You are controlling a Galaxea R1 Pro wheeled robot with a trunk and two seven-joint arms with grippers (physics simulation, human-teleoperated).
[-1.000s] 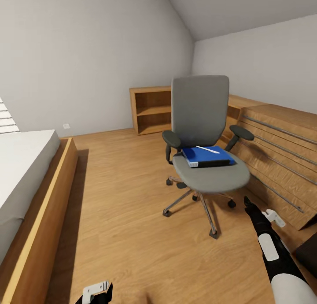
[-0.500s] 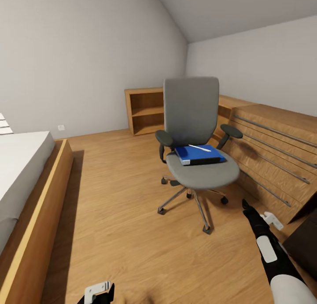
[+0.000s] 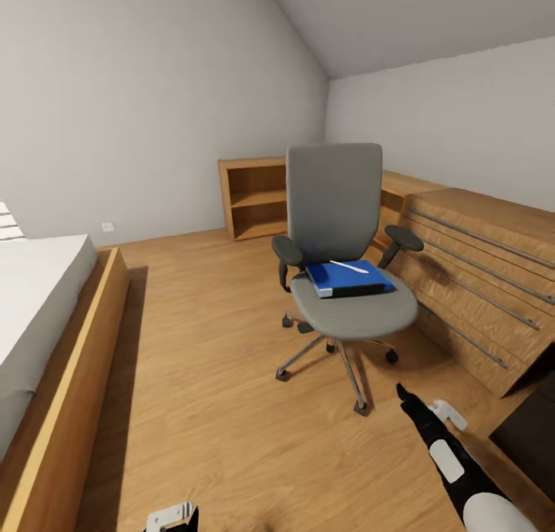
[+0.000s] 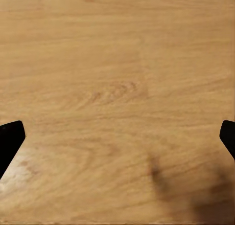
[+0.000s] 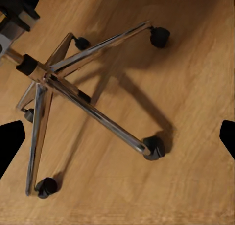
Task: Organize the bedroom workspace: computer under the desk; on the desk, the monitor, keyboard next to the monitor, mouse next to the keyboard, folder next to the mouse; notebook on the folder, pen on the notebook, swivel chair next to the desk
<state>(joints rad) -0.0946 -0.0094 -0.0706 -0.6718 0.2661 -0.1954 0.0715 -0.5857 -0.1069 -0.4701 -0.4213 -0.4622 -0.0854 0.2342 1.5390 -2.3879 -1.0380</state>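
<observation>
While empty and spread wide over bare floor, left gripper (image 4: 117,137) and right gripper (image 5: 117,137) noted idle, evidently carried low for travel. Ahead: swivel chair (image 3: 339,208), away from any desk, bearing blue folder (image 3: 348,279) flat on seat, white pen (image 3: 348,266) atop. Beyond: wooden bookshelf (image 3: 258,196).

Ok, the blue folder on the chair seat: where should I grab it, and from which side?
Probably the folder's front edge facing the robot, coming in level from the front of the swivel chair. It lies flat on the seat, armrests block both sides and the backrest the rear. The pen rests loose on top, so lift it level or it may roll off.
</observation>
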